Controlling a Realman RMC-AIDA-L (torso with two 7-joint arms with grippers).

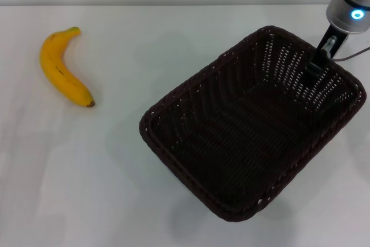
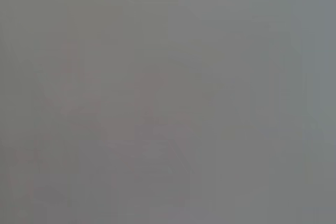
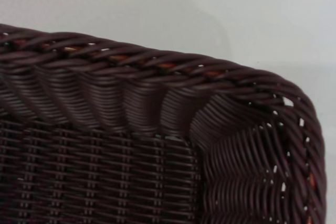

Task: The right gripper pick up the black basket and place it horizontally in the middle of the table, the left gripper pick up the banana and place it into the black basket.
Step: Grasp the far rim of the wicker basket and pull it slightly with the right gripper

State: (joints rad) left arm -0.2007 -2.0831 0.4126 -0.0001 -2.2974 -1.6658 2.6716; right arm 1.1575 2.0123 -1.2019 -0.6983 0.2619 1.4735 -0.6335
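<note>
The black basket (image 1: 199, 73) sits at an angle on the white table (image 1: 104, 183), right of the middle, open side up and empty. My right gripper (image 1: 319, 59) comes down from the upper right and is closing on the basket's far right rim, one jaw inside the wall. The right wrist view shows that braided rim and a corner (image 3: 131, 61) close up. The yellow banana (image 1: 62, 69) lies on the table at the far left, dark tip toward me, well apart from the basket. My left gripper is out of view; the left wrist view shows only plain grey.
The right arm's light grey wrist with a blue light (image 1: 352, 10) hangs over the table's back right. White table surface lies between the banana and the basket and along the front.
</note>
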